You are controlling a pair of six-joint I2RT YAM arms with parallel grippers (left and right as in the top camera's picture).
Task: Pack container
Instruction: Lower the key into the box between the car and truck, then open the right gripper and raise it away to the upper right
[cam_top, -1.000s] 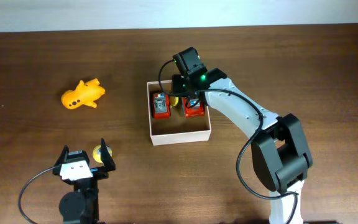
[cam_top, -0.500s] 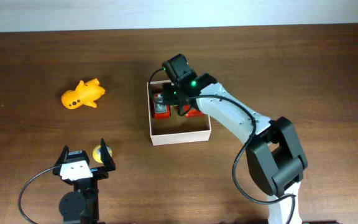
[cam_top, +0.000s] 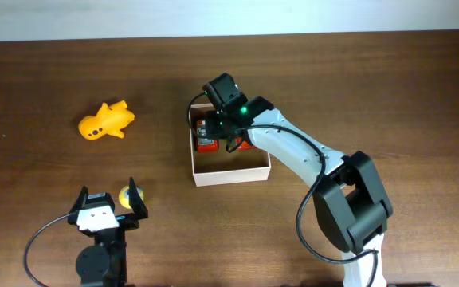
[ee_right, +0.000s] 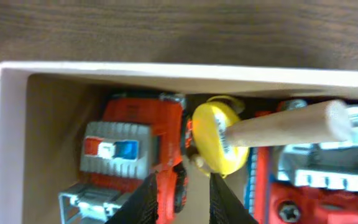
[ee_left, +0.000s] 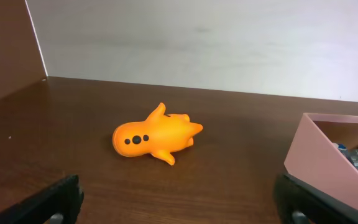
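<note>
Currently, state of right claw (ee_right: pixel 184 183): fingers drawn nearly together, only a narrow slot between them, nothing clamped.
State of left claw (cam_top: pixel 108 194): fingers spread wide, gripping nothing.
Place of container (cam_top: pixel 231 177): directly under the right claw, which hangs over its filled far end; well off to one side of the left claw.
Handling of container: probably light. The thin walls look likely to bend or crush under a hard pinch, and it would likely slide on the table (cam_top: pixel 373 80) if nudged.
Hold on container: judged best by pinching one wall over the rim, close to a corner where the card is stiffer. The near half is bare, so a finger fits inside there.
Count, container: one.
Count, red trucks: two. The first truck (ee_right: pixel 135 149) is just ahead of one finger and the second truck (ee_right: pixel 316 180) is beyond the other.
Count, yellow knob (ee_right: pixel 211 140) on wooden stick (ee_right: pixel 278 124): one, between the trucks, just ahead of the fingertips.
Count, orange toy (cam_top: pixel 106 121): one, on the table ahead of the left claw.
Count, small yellow piece (cam_top: pixel 125 197): one, beside a left claw finger; whether inside the gap, cannot tell.
</note>
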